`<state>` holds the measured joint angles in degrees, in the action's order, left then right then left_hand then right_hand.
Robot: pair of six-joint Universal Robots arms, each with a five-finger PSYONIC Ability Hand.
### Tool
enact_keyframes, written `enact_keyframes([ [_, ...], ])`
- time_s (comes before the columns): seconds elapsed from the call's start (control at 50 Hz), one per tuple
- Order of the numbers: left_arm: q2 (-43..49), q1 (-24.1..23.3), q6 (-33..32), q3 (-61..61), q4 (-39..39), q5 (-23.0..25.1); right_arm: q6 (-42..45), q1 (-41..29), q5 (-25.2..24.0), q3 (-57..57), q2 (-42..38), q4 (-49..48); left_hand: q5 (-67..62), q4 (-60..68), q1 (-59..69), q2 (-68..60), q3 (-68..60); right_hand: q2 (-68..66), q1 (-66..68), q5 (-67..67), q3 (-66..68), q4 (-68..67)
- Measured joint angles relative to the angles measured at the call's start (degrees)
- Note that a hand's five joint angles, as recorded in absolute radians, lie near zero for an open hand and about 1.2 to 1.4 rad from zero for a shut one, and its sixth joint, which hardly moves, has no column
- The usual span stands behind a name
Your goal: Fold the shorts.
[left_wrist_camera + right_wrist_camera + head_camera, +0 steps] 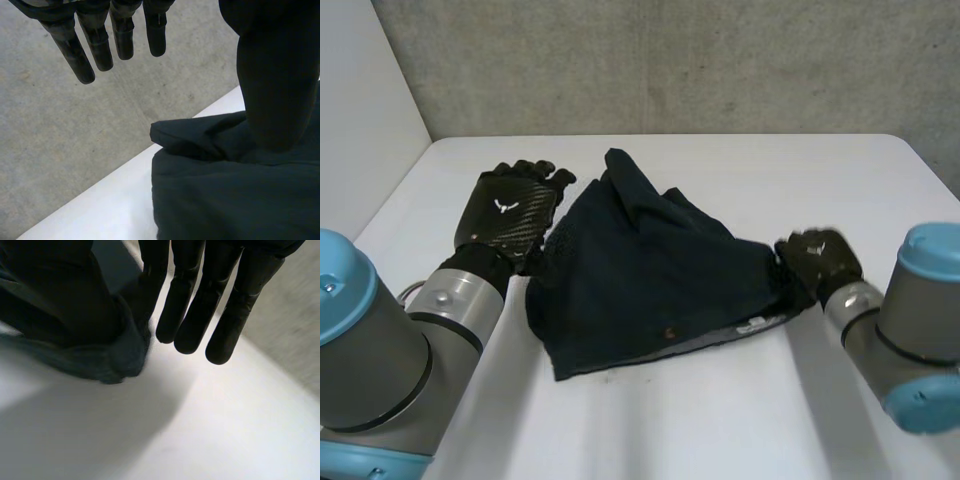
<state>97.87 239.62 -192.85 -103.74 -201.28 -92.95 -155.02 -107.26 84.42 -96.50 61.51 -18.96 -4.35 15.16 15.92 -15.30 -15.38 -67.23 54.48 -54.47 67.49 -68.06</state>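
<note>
**Shorts bunched at centre of table; right hand clamped on one corner, left hand open**

You will find the dark navy shorts [650, 285] at the centre of the head view. They lie on the white table [720, 420] in a rumpled, roughly triangular heap. One point of cloth reaches toward the upper centre of the frame. The lower hem runs from lower left up to the right, and a small white label [755, 325] sits near its right end. The right corner of the cloth is drawn out to the middle right of the frame, where it meets the right hand [820, 258].

In the right wrist view that corner [112, 357] sits between the thumb [55, 295] and the finger next to it, which pinch it. The other fingers [225, 325] are straight, close together and clear of the cloth, above bare table.

The left hand [510, 210] sits at the upper left of the head view, just beside the left edge of the shorts, back of the hand upward. In its own wrist view the fingers [100, 47] are straight and slightly spread. They hold nothing and point past the table edge toward the grey concrete wall [670, 60]. Its thumb [277, 85] reaches over the cloth, but you cannot tell whether it touches. A fold of the shorts [230, 200] lies to the right of the palm.

The left arm [380, 350] fills the lower left corner of the head view, and the right arm [920, 330] the lower right.
</note>
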Motion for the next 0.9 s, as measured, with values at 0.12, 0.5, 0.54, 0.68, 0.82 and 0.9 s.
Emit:
enact_keyframes([
  [0.12,-0.9,0.5,0.3,-0.4,-0.5,0.0,5.8,1.4,0.6,15.6,-5.5,-1.3,0.0,0.0,0.0,0.0,0.0,0.0,2.4,-0.6,0.0,0.0],
  [0.5,-0.3,1.0,0.2,-1.2,-1.2,0.0,10.8,3.9,-4.2,47.4,-22.8,7.3,0.0,0.0,0.0,0.0,0.0,54.7,-42.8,50.3,-55.4,54.6],
  [0.54,-0.1,1.2,0.2,-1.0,-1.2,0.0,10.5,3.8,-2.4,43.7,-19.4,9.9,0.0,0.0,0.0,0.0,0.0,54.7,-42.8,50.3,-55.4,54.6],
  [0.68,1.1,2.0,0.2,-0.2,-1.2,0.1,6.5,3.3,2.3,25.5,-3.9,18.7,0.0,0.0,0.0,0.0,0.0,54.0,-42.6,50.0,-54.5,54.3],
  [0.82,2.5,2.0,0.1,0.0,-1.2,0.1,-7.7,-0.3,-2.4,8.6,7.3,21.2,0.0,0.0,0.0,0.0,0.0,48.0,-38.2,45.3,-48.0,48.9],
  [0.9,2.7,1.8,0.1,-0.3,-1.2,0.1,-16.8,-2.1,-7.8,3.2,9.3,21.0,0.0,0.0,0.0,0.0,0.0,47.0,-36.2,43.6,-46.3,46.8],
])
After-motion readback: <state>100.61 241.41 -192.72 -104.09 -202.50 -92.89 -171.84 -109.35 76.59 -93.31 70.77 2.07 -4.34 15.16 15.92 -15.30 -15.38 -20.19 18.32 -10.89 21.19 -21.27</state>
